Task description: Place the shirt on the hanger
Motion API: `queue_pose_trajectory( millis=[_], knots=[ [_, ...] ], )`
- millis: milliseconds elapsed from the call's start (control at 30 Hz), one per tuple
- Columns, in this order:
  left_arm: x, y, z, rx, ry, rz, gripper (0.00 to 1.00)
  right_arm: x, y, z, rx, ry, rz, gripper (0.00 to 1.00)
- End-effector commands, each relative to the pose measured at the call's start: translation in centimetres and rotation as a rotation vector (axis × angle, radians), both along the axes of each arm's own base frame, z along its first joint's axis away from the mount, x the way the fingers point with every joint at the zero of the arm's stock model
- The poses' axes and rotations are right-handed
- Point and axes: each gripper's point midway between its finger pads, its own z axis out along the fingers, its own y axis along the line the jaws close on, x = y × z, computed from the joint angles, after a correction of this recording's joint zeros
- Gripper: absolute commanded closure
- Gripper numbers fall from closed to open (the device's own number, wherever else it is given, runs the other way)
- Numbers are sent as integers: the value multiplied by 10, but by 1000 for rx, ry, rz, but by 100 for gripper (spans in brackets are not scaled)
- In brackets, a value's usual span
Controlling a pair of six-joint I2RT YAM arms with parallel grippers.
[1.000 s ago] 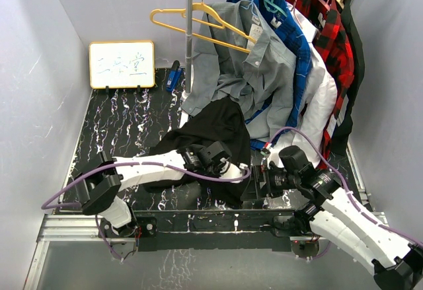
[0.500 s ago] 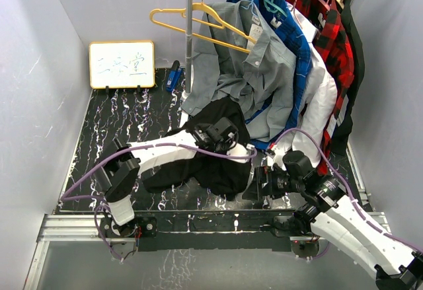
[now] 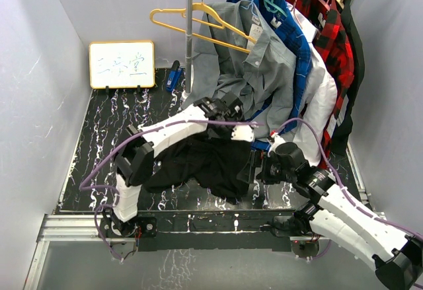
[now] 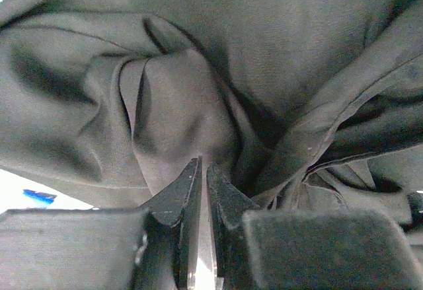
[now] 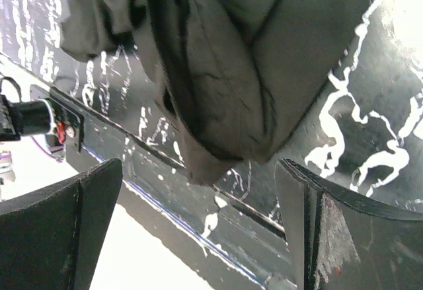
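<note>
The black shirt (image 3: pixel 201 161) hangs bunched from my left gripper (image 3: pixel 226 110), which is shut on a fold of its fabric (image 4: pixel 172 98) and holds it above the table by the rack. Its lower part drapes onto the marbled table (image 3: pixel 125 125). In the left wrist view my left gripper (image 4: pixel 202 166) has its jaws pinched on cloth. My right gripper (image 3: pixel 254 170) is open and empty beside the shirt's lower right edge. In the right wrist view my right gripper (image 5: pixel 198 194) sits below a hanging corner of the shirt (image 5: pixel 225 85). The yellow hanger (image 3: pixel 192 24) hangs on the rack post, bare.
The clothes rack post (image 3: pixel 190 52) stands behind. On it hang a grey shirt (image 3: pixel 268 65), a blue shirt (image 3: pixel 301 52), a white garment (image 3: pixel 324 102) and a red plaid shirt (image 3: pixel 330 36). A whiteboard (image 3: pixel 122 64) and a blue object (image 3: pixel 173 76) sit at the back left.
My left gripper has risen and moved back toward the rack, pulling the black shirt up with it. My right gripper has shifted slightly back and stays open.
</note>
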Motion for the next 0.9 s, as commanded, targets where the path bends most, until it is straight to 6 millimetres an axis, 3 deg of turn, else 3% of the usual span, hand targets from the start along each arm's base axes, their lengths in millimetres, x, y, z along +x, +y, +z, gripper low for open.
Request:
queue_pose_trajectory(
  millis=[0,67,200,333,467,633,867],
  knots=[
    [-2,21,34,-108,228,144,92,28,26,45,107,-135,2,2],
    [-9,32,52,-162,287,189,85,22,38,42,96,-125,63,2],
    [-36,76,47,-127,212,198,72,0,72,39,23,-151,209,2],
    [-57,119,46,-120,173,270,71,-7,90,14,-173,-152,255,2],
    [-70,138,57,-206,183,369,70,14,83,9,-279,-181,129,2],
    [-85,160,48,-224,166,439,71,37,51,14,-392,-221,-69,2],
    [-88,167,35,-242,142,483,72,25,45,-10,-451,-135,-61,2]
  ],
)
